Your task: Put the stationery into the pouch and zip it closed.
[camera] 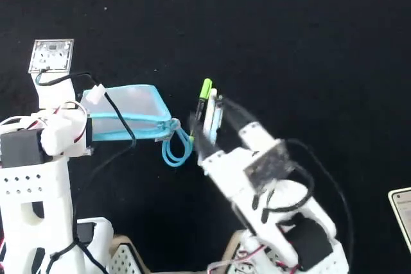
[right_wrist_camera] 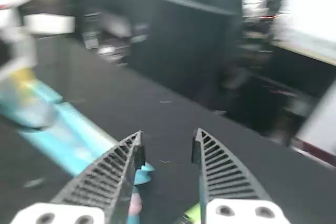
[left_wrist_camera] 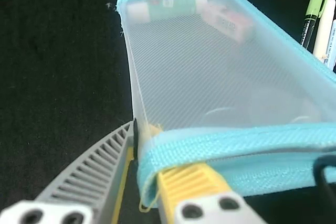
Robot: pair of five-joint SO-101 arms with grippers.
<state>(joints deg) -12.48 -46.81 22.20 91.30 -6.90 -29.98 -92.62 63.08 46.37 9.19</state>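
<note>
Your left gripper point(left_wrist_camera: 143, 135) clenches the pouch point(camera: 128, 110) by one end; its length points toward the pens point(camera: 207, 104), where your right gripper point(right_wrist_camera: 167, 145) gapes.

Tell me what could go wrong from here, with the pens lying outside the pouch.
1. The pens lie close together, and the right gripper is open right by them: it may catch only one and scatter the rest.
2. The left gripper pinches just one edge of the pouch, so pushing a pen in could tug it free.
3. The blue loop lies between pouch and pens and might snag.
</note>
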